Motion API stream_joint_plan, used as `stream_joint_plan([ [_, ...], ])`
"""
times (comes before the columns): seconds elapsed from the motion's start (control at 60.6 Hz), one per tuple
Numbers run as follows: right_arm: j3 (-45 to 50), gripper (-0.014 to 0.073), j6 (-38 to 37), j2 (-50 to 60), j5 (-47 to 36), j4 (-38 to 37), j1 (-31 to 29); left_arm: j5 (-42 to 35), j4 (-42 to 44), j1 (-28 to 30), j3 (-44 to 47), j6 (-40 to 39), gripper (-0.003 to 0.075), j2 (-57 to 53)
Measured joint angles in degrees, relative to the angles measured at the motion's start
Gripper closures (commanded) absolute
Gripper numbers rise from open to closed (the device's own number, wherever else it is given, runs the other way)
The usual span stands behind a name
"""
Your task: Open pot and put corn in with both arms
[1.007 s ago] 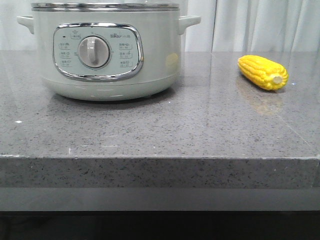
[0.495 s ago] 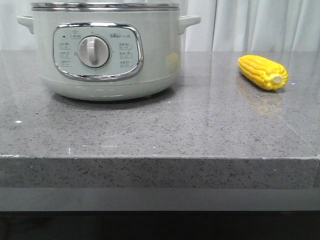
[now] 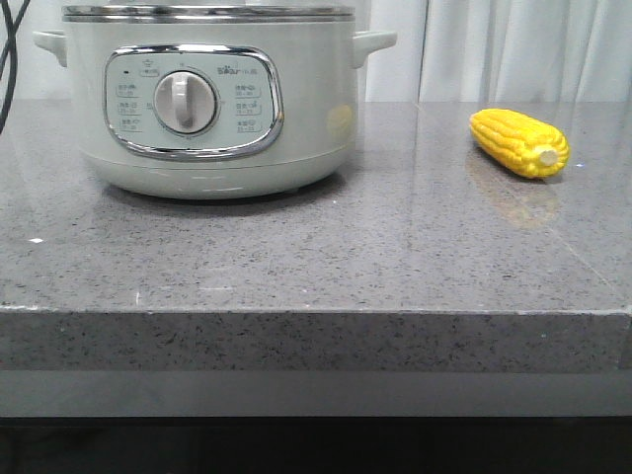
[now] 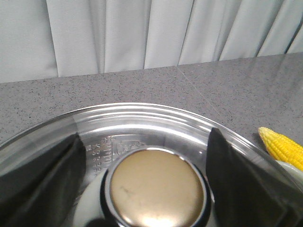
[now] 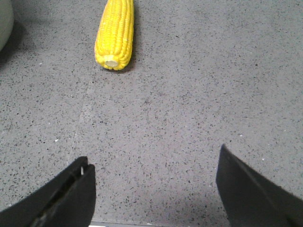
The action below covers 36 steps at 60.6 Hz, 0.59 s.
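Note:
The pot (image 3: pixel 207 99) is a pale green-white cooker with a white dial, standing at the left of the grey counter. Its glass lid (image 4: pixel 142 118) is on, with a round brass-coloured knob (image 4: pixel 156 187). My left gripper (image 4: pixel 147 137) is open just above the lid, with one finger on each side of the knob and a gap to each. The corn (image 3: pixel 519 142) lies on the counter at the right and also shows in the left wrist view (image 4: pixel 284 149). My right gripper (image 5: pixel 154 156) is open and empty over the counter, with the corn (image 5: pixel 115 33) ahead of it.
White curtains (image 3: pixel 513 49) hang behind the counter. The counter's front edge (image 3: pixel 316 314) runs across the front view. A black cable (image 3: pixel 8 49) hangs at the top left. The pot's side (image 5: pixel 4 19) shows at the corner of the right wrist view.
A black cable has come into the top left corner of the front view. The pot and the corn have not moved.

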<state>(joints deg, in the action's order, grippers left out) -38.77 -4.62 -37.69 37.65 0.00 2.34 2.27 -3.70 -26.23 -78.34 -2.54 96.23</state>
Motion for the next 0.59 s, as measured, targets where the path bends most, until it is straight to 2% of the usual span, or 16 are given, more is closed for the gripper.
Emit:
stream_joint_plan([
  [0.165, 0.0, 0.0041, 0.0, 0.0, 0.0, 0.0, 0.0, -0.12, 0.84, 0.0, -0.09, 0.34, 0.039, 0.12],
  [0.264, 0.0, 0.0041, 0.0, 0.0, 0.0, 0.0, 0.0, -0.23, 1.46, -0.12, -0.33, 0.8, 0.045, 0.22],
  [0.396, 0.0, 0.0041, 0.0, 0.0, 0.0, 0.0, 0.0, -0.13, 1.35, -0.13, -0.41, 0.69, 0.0496, 0.22],
  [0.594, 0.0, 0.0041, 0.0, 0.0, 0.0, 0.0, 0.0, 0.3, 1.35, -0.13, -0.88, 0.69, 0.05, 0.32],
])
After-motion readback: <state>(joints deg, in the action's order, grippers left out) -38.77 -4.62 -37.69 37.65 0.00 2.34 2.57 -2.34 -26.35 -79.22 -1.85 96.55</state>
